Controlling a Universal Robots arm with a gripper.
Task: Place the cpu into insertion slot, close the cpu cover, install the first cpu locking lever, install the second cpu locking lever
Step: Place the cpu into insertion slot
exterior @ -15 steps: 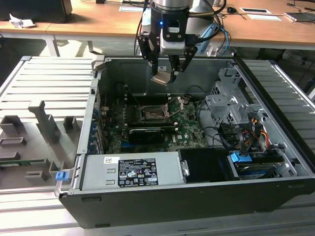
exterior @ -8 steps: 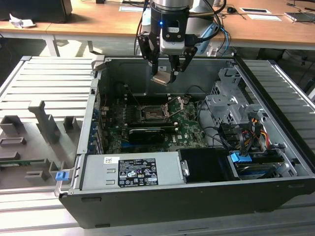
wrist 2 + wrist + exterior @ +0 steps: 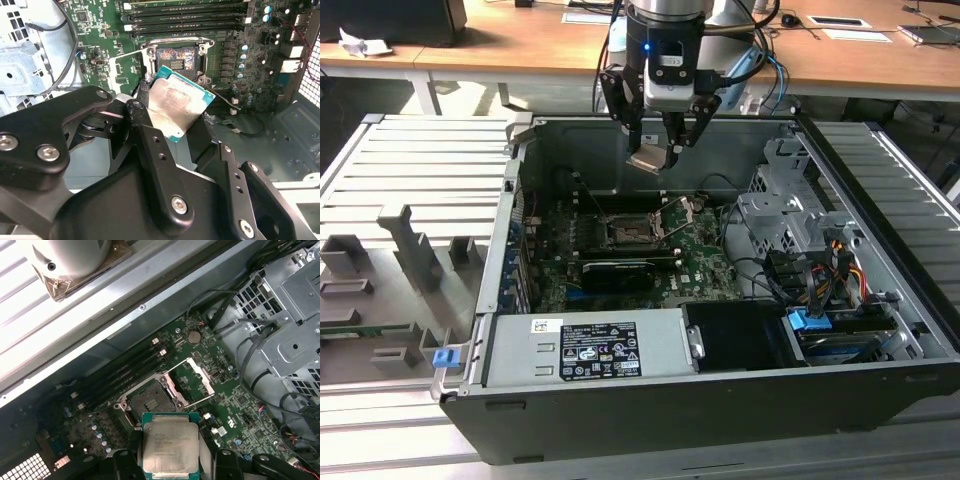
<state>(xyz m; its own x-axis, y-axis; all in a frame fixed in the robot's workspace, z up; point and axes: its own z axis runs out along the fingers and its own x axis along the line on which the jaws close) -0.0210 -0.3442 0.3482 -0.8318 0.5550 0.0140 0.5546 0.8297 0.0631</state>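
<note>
Above the board [image 3: 705,262], the gripper [image 3: 656,150] is clamped on the cpu [image 3: 648,160], holding it tilted and well clear of the slot [image 3: 630,232]. The slot lies bare, its cover [image 3: 200,382] swung open. Placing, the first step, is in hand. Seating, I judge, calls for levelling the cpu and squaring it to the slot.

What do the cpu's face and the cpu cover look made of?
cpu: probably a metal lid, matte silver-grey with smudges, over a green board edge. cpu cover: apparently thin bare metal, a bright reflective frame, hinged open.
</note>
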